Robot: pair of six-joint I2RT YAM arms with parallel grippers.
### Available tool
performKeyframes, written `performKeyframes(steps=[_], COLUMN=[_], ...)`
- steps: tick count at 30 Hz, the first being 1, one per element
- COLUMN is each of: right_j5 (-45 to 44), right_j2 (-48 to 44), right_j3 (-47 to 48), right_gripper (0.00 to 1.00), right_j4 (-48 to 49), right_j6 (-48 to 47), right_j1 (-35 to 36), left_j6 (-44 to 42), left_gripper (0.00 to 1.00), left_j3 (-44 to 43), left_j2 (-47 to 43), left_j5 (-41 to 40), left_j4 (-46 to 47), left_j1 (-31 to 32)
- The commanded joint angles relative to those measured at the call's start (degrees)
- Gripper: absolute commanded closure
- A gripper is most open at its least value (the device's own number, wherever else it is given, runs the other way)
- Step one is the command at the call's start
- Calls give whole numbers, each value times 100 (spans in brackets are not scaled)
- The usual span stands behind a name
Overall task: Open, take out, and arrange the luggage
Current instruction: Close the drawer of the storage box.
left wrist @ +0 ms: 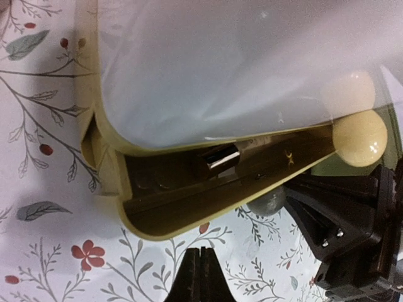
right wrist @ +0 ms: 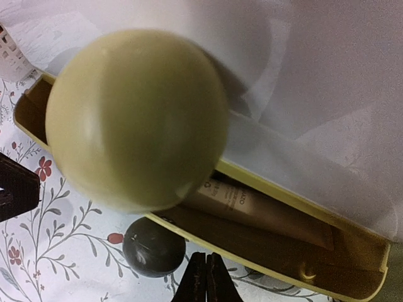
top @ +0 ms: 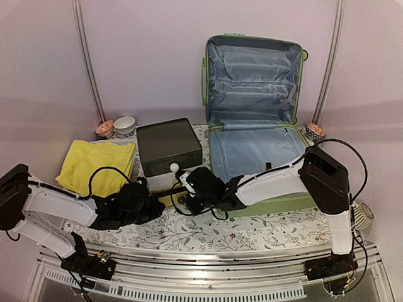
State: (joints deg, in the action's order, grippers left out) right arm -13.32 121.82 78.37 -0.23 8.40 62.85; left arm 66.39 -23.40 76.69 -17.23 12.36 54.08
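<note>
A robot lab cell dressed as a home corner; plain pale backdrop panels (top: 151, 56) fill the upper frame, divided by metal poles (top: 89, 63); an aluminium rail (top: 208, 275) along the bottom edge carries the bolted arm bases (top: 94, 264); mid-frame, a floral tablecloth (top: 264, 233) bears household props: the luggage (top: 252, 82), bowls (top: 124, 124) at left, a yellow cloth (top: 94, 163).

walls: plain pale pinkish panels (top: 151, 56) at back and both sides | trim: two slim grey vertical strips, left (top: 88, 63) and right (top: 330, 56) | furniture: table (top: 264, 229) under a white cloth (top: 189, 236) printed with grey twigs and red flowers; metal rail (top: 214, 267) along its near edge | light: soft, even, faint shadows
</note>
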Motion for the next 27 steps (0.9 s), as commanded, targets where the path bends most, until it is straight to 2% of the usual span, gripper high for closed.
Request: performKeyframes(steps=[1, 11, 21, 27], right_j5=[-482, -953, -975, -649], right_j2=[160, 228, 538, -66], right_j3=[-67, -493, -380, -937], right_gripper=[98, 98, 98, 98], right_j4=[550, 1832, 2363, 2599], right_j6=[246, 444, 373, 284], right_j1=[-230, -229, -234, -234], left_j6=[-107, -223, -463, -819], left_gripper=[100, 100, 100, 100], left_j3=[189, 306, 388, 398], left_j2=[132, 539, 862, 726], left_j5=[-267, -552, -721, -284], left_j4=[630, 1443, 2109, 2297], left_j1=[-114, -246, -316, -364])
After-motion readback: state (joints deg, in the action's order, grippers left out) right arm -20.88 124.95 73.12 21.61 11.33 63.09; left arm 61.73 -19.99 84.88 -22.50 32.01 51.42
